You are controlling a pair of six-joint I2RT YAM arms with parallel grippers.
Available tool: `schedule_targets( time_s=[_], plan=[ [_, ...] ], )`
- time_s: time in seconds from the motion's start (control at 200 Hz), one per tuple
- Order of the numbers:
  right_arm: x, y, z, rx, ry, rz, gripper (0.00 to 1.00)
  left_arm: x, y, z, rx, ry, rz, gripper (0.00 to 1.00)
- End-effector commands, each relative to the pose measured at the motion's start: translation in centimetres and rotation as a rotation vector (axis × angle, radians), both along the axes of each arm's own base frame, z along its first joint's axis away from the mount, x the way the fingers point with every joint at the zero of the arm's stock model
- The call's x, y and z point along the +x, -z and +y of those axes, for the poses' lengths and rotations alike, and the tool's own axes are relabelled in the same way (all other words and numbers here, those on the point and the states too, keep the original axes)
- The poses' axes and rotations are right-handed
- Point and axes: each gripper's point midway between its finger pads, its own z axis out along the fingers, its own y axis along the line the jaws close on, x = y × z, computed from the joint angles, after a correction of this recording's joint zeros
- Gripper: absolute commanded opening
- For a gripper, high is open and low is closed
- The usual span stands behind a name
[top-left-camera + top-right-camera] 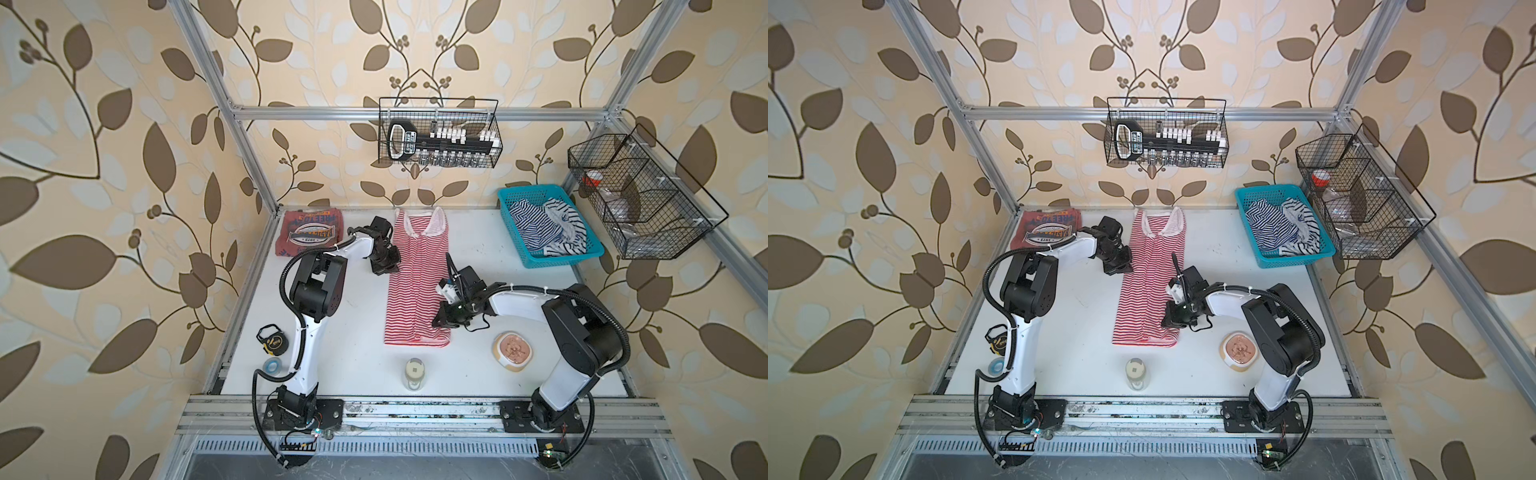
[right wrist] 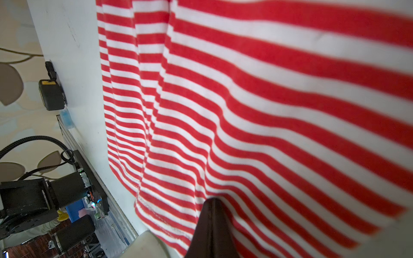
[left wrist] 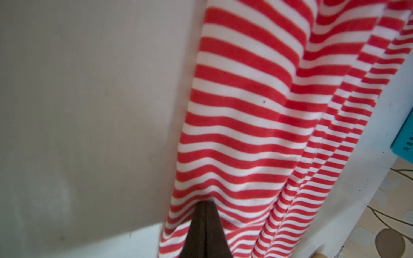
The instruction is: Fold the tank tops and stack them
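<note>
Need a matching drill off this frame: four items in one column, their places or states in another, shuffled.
Items
1. striped top
2. brick-red top
3. basket
4. jar

Places
A. far left corner, folded
B. far right corner, holding navy-striped cloth
C. centre, laid out long
D. near edge, upright

Pairs: 1-C, 2-A, 3-B, 4-D
</note>
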Motion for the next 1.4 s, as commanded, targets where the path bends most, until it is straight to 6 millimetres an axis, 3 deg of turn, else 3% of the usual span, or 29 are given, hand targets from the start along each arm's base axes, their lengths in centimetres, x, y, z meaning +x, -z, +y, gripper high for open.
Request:
schedule_targets(
  time_s=[0.0,0.13,0.27,0.37,0.475,0.56,0.685,0.81,0.98,1.12,1.394],
  plan=[
    [-0.3,1.4,-1.2,-0.070,0.037,0.019,0.00,-1.0,0.6,1.7,0.076,-0.002,0.034,0.00],
    [0.5,-0.7,-0.9,-0.047,0.044,-0.036,0.06,-1.5,-2.8,1.7,0.049,-0.007,-0.021,0.00],
    [0.8,-3.9,-1.4,-0.044,0.053,-0.113,0.17,-2.2,-8.4,1.9,0.013,-0.010,-0.127,0.19],
    [0.5,-6.0,-2.1,-0.046,0.067,-0.160,0.26,-3.2,-12.6,2.8,0.017,-0.012,-0.208,0.25],
    [-0.6,-6.9,-3.0,-0.058,0.079,-0.169,0.39,-5.6,-14.5,3.9,0.040,0.004,-0.225,0.29],
    [-1.8,-6.2,-3.8,-0.073,0.101,-0.134,0.43,-8.4,-13.5,4.7,0.065,0.019,-0.168,0.31],
    [-3.5,-4.1,-4.5,-0.085,0.129,-0.062,0.45,-12.8,-9.6,5.6,0.100,0.042,-0.036,0.33],
    [-4.0,-3.1,-5.1,-0.105,0.161,-0.043,0.47,-16.0,-6.4,5.8,0.098,0.052,0.046,0.37],
    [-3.6,-2.8,-4.7,-0.074,0.191,-0.036,0.50,-18.0,-3.9,5.6,0.076,0.053,0.094,0.41],
    [-3.4,-2.6,-3.9,-0.023,0.214,-0.020,0.51,-18.6,-3.2,4.6,0.029,0.066,0.118,0.44],
    [-4.3,-0.6,-4.3,-0.040,0.234,0.041,0.52,-21.1,-0.5,3.8,0.017,0.104,0.206,0.47]
  ],
)
